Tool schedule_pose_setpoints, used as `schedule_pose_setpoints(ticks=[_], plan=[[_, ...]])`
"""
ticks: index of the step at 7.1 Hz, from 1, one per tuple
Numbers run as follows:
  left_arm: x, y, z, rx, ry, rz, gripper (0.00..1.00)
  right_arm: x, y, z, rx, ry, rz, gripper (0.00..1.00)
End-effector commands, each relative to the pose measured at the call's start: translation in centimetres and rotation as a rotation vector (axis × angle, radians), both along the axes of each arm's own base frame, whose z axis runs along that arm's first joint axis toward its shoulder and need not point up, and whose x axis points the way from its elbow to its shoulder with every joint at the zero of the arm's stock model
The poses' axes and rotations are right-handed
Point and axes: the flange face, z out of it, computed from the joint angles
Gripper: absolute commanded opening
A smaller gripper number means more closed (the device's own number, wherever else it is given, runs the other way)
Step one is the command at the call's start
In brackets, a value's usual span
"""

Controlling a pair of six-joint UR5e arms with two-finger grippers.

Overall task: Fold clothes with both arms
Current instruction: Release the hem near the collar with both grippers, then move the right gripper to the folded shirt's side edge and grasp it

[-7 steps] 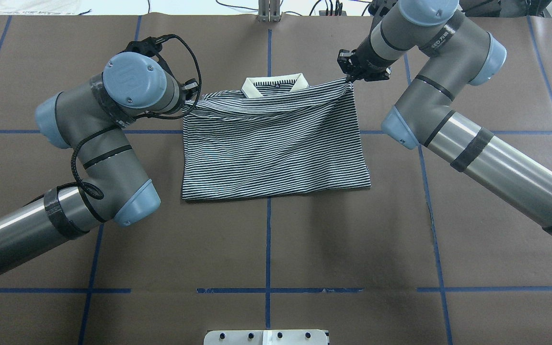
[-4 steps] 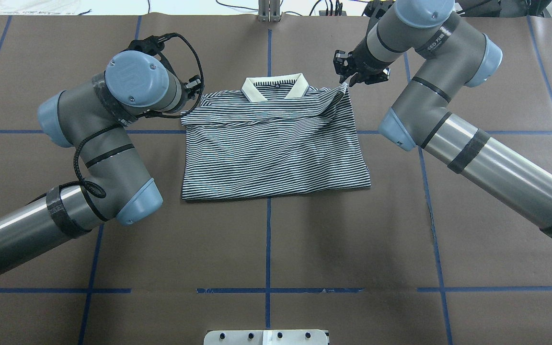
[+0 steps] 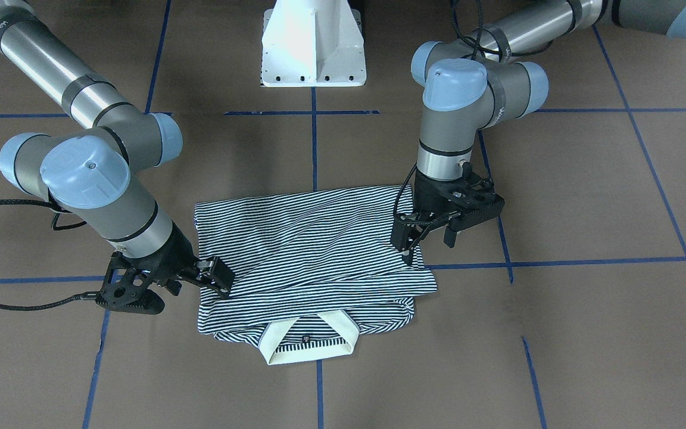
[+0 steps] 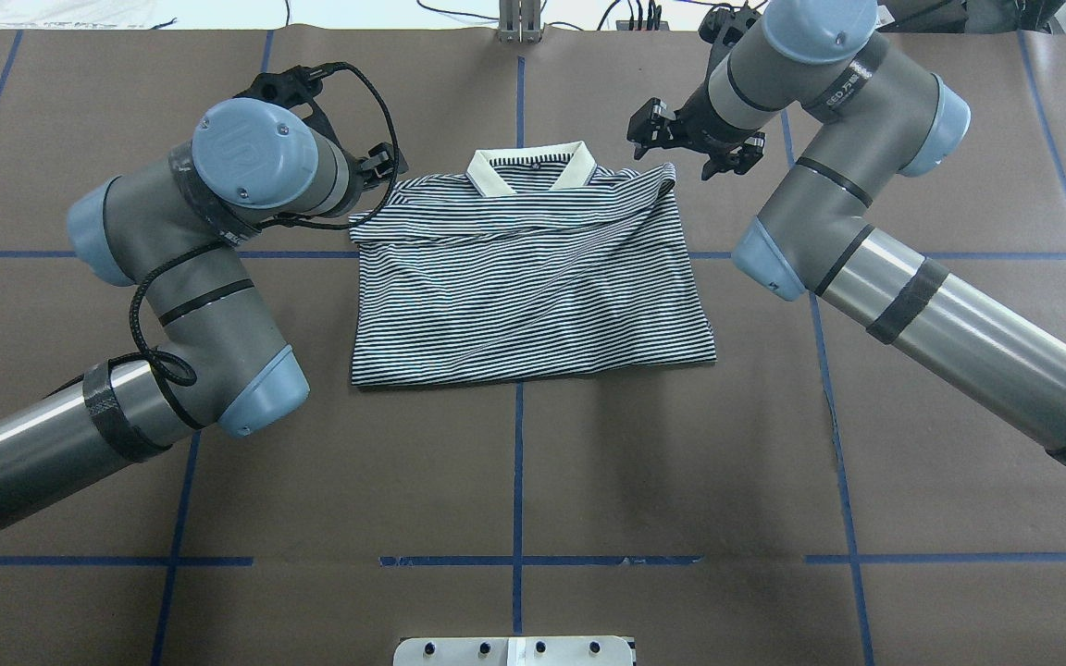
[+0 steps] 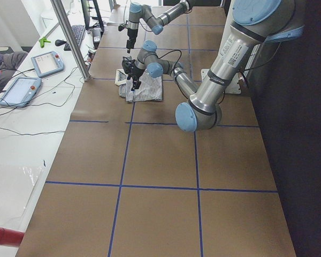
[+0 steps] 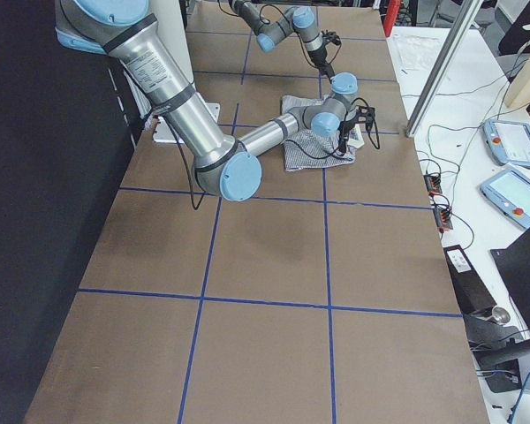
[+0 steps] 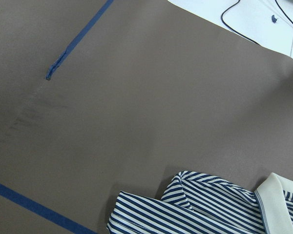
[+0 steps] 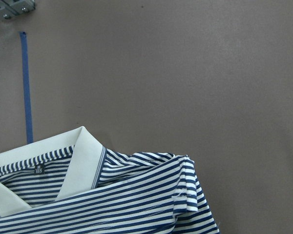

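At the left side of the counter [image 4: 681,462] the left pincer [image 3: 428,241] is seen released, its jaws apart at the left upper corner of the folded layer, with nothing grasped. The letting-go is judged to be the step in hand. It is best done by each pincer being raised straight up until clear of the cloth, and only then drawn outward toward the side edges, so that the top layer is not dragged or flipped back. The polo shirt [image 4: 533,296] is laid flat toward the counter's far edge, centred on the middle blue tape line [image 4: 516,481], with its cream collar [image 4: 526,168] pointed at that far edge. It is folded into a rough rectangle, sleeves tucked out of sight, and an upper layer of narrow navy-and-white stripes is brought up close below the collar. Diagonal creases are carried across it, and its upper edge is slanted, lower on the left. Toward the right side the corner is slightly bunched, and just beyond it the right pincer [image 4: 681,148] is held released and empty
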Motion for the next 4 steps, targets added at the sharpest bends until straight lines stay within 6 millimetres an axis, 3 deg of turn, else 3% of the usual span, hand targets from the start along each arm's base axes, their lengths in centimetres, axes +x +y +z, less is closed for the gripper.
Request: schedule_pose_setpoints(ticks=[1,2,4], plan=[[-0.6,1.7,-2.4,0.019,0.044,0.034,1.00,-0.4,7.9,2.5,0.003,-0.016,-0.073,1.00],[-0.5,1.9,-2.5,0.018,0.048,0.037,1.00,-0.3,10.4,4.0,-0.019,-0.014,-0.088,1.00],[-0.5,1.9,-2.5,0.018,0.048,0.037,1.00,-1.7,13.0,6.6,-0.041,0.016,-0.124,1.00]])
